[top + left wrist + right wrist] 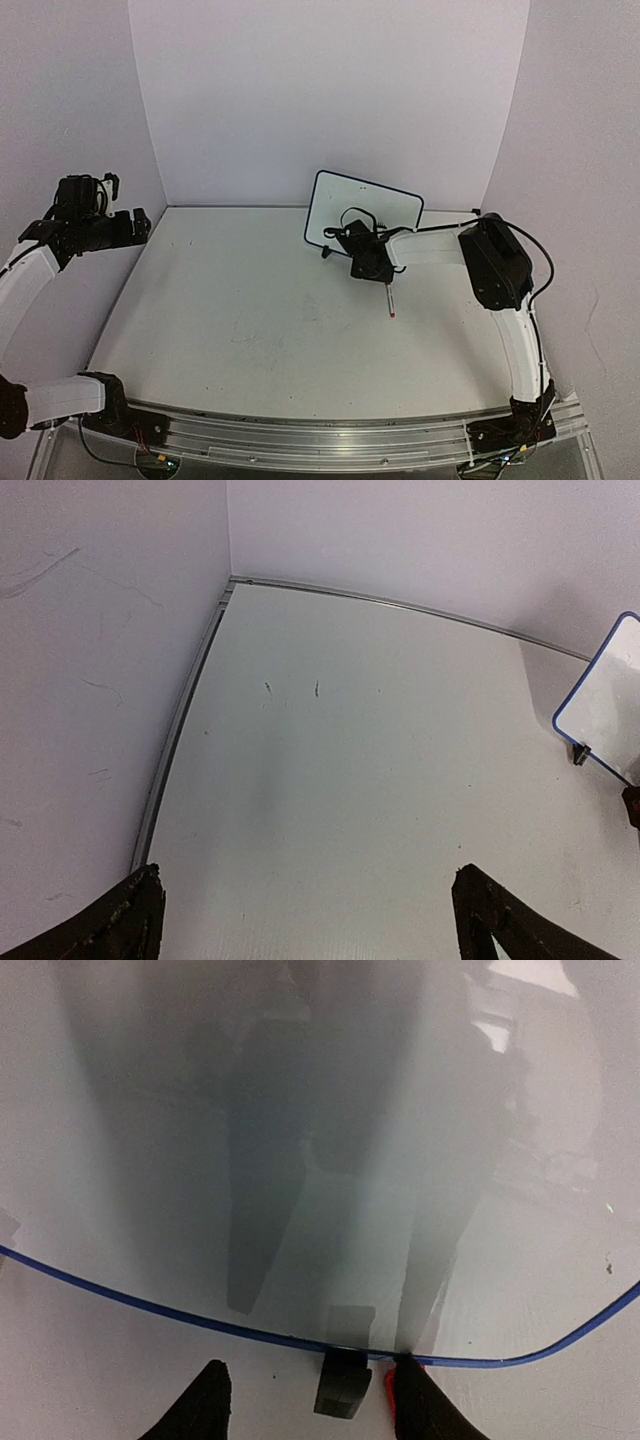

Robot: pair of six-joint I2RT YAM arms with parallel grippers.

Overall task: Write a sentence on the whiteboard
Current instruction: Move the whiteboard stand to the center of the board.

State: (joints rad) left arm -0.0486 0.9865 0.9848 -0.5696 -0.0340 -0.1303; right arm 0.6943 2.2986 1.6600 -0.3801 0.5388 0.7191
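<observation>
Although the right gripper (312, 1390) had its fingers (205, 1408) at a middle width, neither wide nor narrow, they held nothing that I could see. Between them in the wrist view was only one black foot (343, 1385) of the whiteboard (388, 208), apart from both fingers. A small red spot sat at the tip of the right-hand finger, and I could not tell what it was.

Straight ahead of the gripper, very near, ran the lower blue frame of the whiteboard. The board stood almost upright close to the far edge of the desk (250, 300), right of the middle, with its long axis along that edge at a small slant. Its face looked blank, and no part of the sentence could be made out.

Just behind the gripper was a thin marker (389, 298), its red end pointing to the near edge. Whether it lay on the desk or hung from the gripper was not clear.

The left gripper (308, 905) was wide open and empty over the left edge, near the far left corner, well apart from the board. I judged that the right arm was the nearer one, and that the next move depended on the marker behind it.
</observation>
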